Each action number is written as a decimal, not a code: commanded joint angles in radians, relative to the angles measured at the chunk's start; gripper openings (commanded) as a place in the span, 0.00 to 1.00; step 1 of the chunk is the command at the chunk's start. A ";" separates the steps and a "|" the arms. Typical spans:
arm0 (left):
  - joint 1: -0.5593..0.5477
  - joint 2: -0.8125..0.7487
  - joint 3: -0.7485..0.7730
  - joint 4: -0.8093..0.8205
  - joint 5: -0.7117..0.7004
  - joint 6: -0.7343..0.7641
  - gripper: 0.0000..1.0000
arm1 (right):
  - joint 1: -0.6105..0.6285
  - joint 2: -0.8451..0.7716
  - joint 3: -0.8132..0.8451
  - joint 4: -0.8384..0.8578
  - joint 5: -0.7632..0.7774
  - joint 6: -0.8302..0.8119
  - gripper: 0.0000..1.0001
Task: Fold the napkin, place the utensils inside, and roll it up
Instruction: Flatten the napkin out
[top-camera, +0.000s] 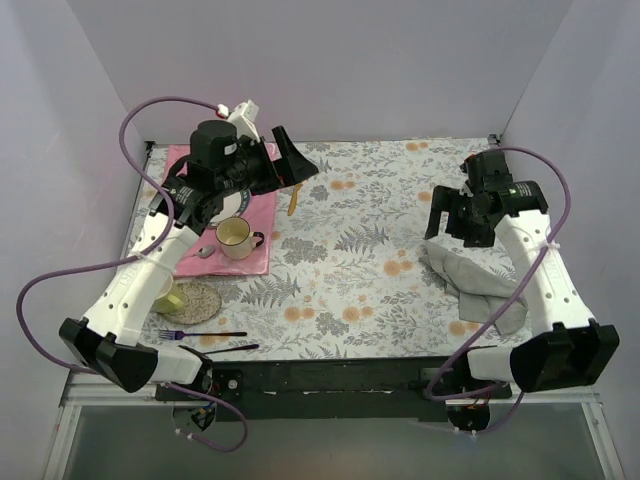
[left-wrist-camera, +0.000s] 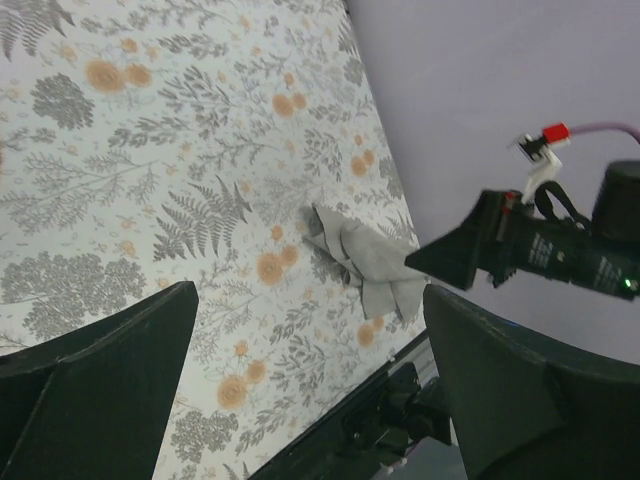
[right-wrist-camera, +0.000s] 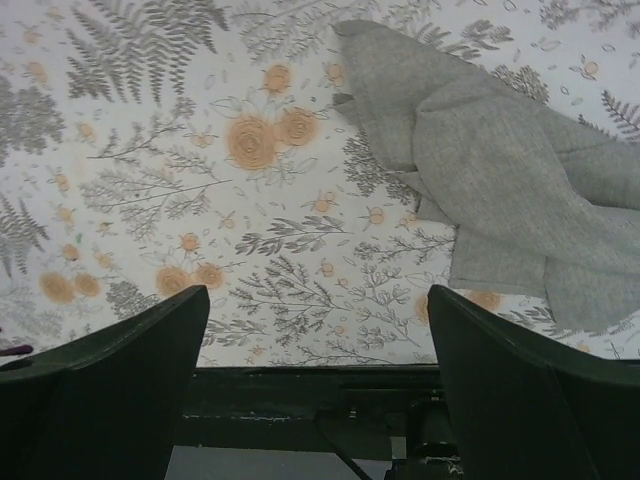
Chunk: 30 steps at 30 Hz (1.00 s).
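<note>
The grey napkin lies crumpled on the right side of the floral table; it also shows in the left wrist view and the right wrist view. A slim orange-tan utensil lies at the back, beside the pink placemat. My left gripper hovers open just behind that utensil, its jaws empty. My right gripper hangs open above the napkin's far left edge, with nothing between its fingers.
A yellow cup stands on the pink placemat at the back left. A round coaster, a purple-handled fork and a thin black utensil lie near the front left. Purple cables loop off both arms.
</note>
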<state>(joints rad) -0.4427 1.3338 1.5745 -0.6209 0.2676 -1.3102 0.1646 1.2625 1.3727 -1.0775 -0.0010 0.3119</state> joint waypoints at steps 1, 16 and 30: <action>-0.095 0.016 0.048 -0.066 -0.028 0.042 0.96 | -0.080 0.083 0.008 -0.093 0.120 0.053 0.99; -0.180 0.030 -0.031 -0.157 0.021 0.089 0.98 | -0.387 0.126 -0.486 0.381 0.106 0.098 0.86; -0.182 0.044 -0.134 -0.126 -0.022 0.014 0.97 | 0.163 0.141 -0.505 0.478 -0.258 0.159 0.29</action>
<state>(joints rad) -0.6193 1.3823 1.4647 -0.7540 0.2722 -1.2552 0.1215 1.4624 0.8673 -0.6071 -0.0887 0.3759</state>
